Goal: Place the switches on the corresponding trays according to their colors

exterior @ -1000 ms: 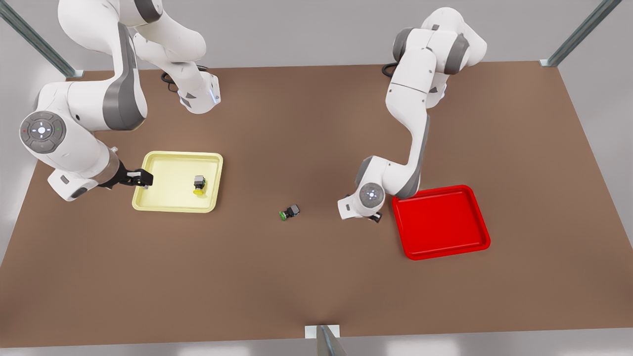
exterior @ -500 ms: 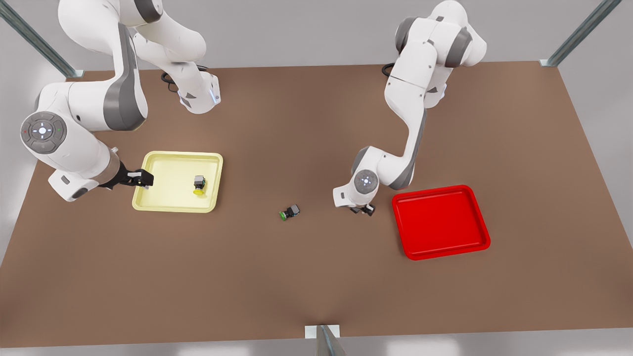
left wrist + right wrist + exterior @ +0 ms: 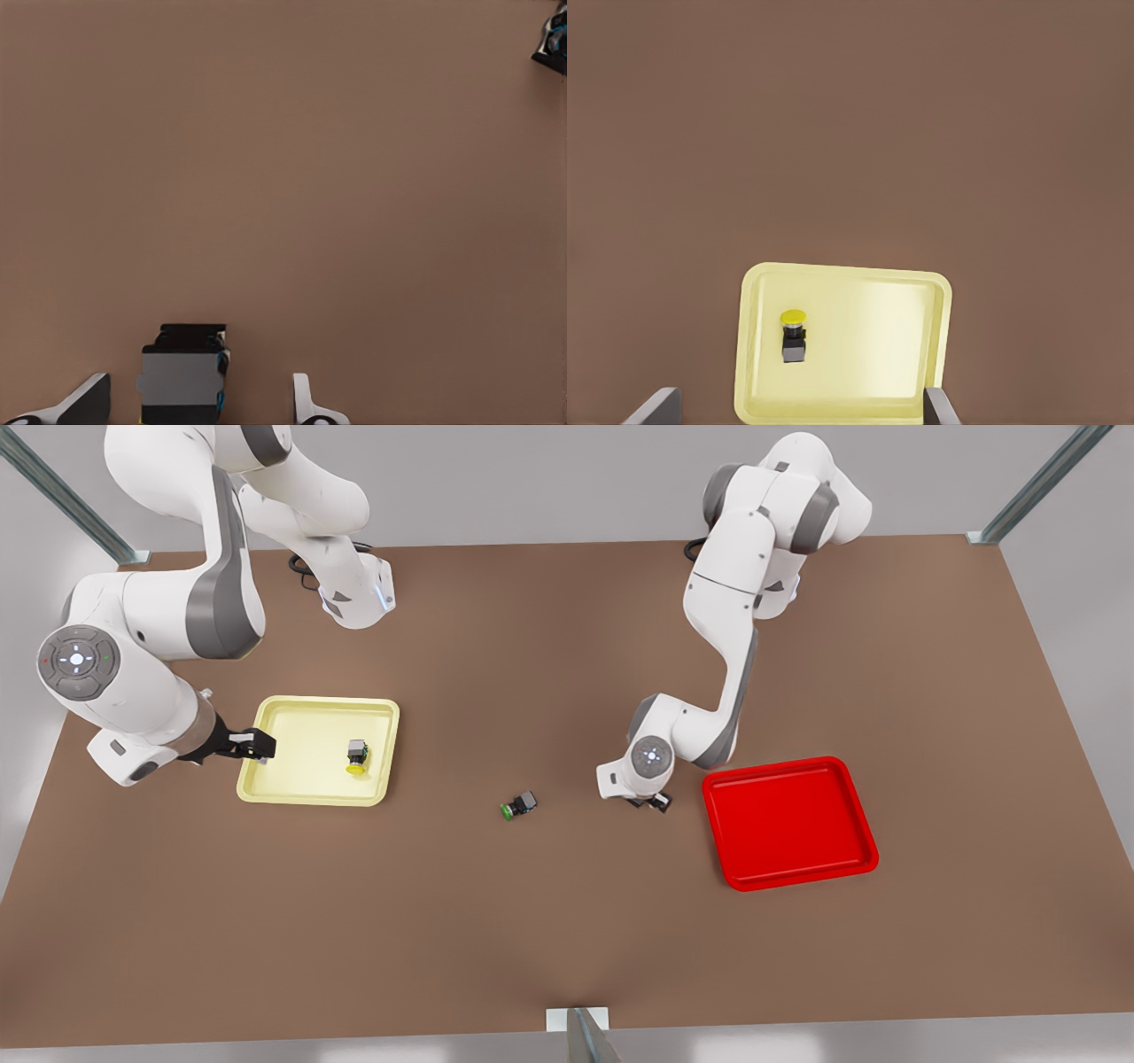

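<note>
The yellow-capped switch lies inside the pale yellow tray, also seen as switch and tray in the right wrist view. My right gripper hangs open at that tray's rim on the front view's left, fingers wide apart. My left gripper is low over the table just beside the red tray. It is open, and a dark grey switch body sits between its fingers with a gap on each side. That switch's cap is hidden.
A green-capped switch lies on the brown table between the two trays, visible too as part of a black switch body in the left wrist view. Metal posts stand at the table's corners and front edge.
The left arm's wrist has shifted toward the front view's left, away from the red tray, then nearly stopped. The right arm, both trays and the yellow and green switches have not moved.
</note>
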